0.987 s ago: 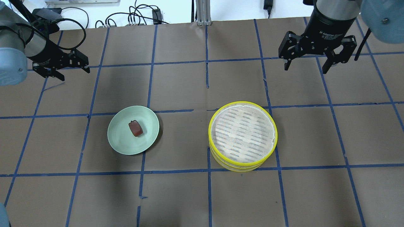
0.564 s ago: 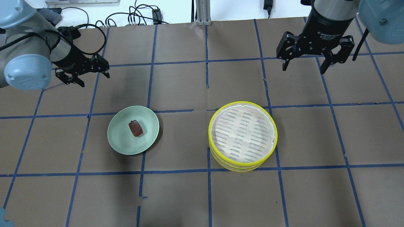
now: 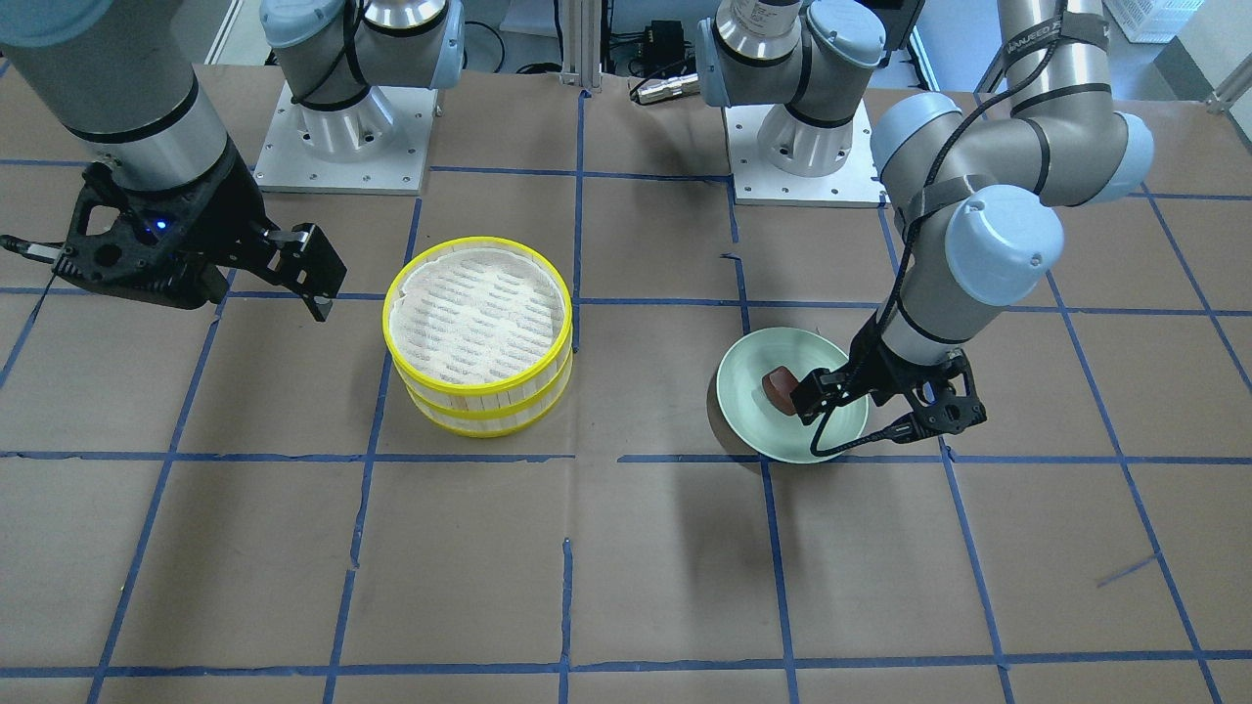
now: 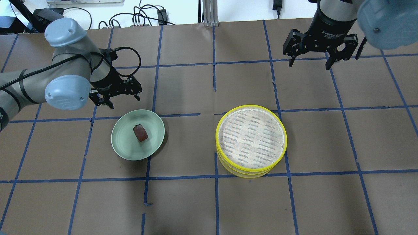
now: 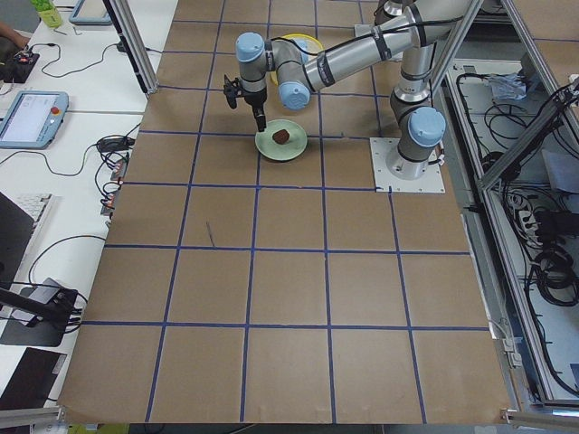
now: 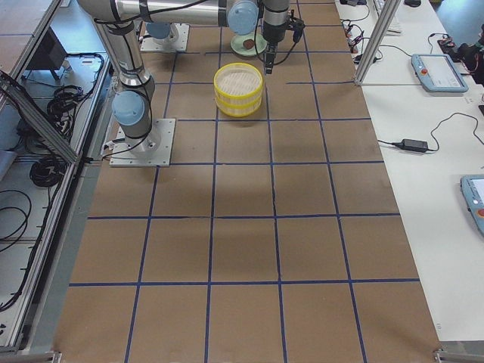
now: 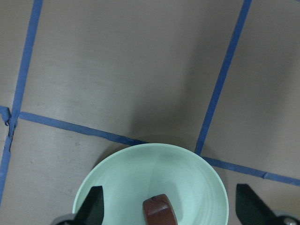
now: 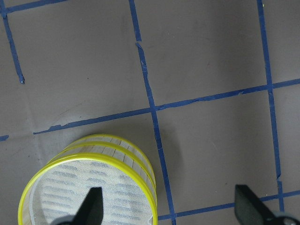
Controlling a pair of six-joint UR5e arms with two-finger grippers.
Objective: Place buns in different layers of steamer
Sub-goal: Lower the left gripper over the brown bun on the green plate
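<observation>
A reddish-brown bun [image 4: 140, 133] lies in the middle of a pale green plate [image 4: 124, 147] on the left half of the table. My left gripper [image 4: 124, 101] hangs open just beyond the plate's far rim. In the left wrist view the bun [image 7: 159, 212] sits low between the two fingertips [image 7: 93, 205]. The two steamer layers [image 4: 251, 106] stand stacked right of centre, and nothing lies on the top floor. My right gripper [image 4: 308, 65] is open, high and well behind the stack. From the front, the bun [image 3: 778, 383] shows beside the left gripper [image 3: 885, 416].
The table is brown paper with a grid of blue tape. Cables and a metal post [image 4: 209, 13] lie along the far edge. Both arm bases [image 3: 342, 127] stand on the robot's side. The left arm's elbow [image 4: 67, 91] reaches in over the table's left part.
My left arm has swung in from the far left edge toward the plate, bringing its open gripper to the plate's far rim. The right gripper has drifted slightly farther back. Bun and steamer are unmoved.
</observation>
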